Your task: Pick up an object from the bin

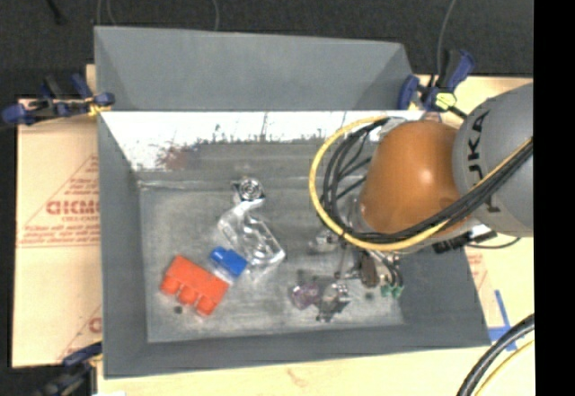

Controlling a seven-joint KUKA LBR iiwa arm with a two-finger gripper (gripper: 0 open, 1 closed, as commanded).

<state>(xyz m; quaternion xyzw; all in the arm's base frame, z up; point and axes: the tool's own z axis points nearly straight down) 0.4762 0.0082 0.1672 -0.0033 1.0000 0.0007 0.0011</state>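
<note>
Hand (346, 285) sat low in the bin's (121, 250) lower right, just beside a small purple object (304, 296); its opening could not be told. Judged approach step. The next move called for centring over the object, then closing.

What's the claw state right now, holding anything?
Claw: cannot be told, and nothing is seen held. It is beside a small purple thing at the front right of the bin.
</note>
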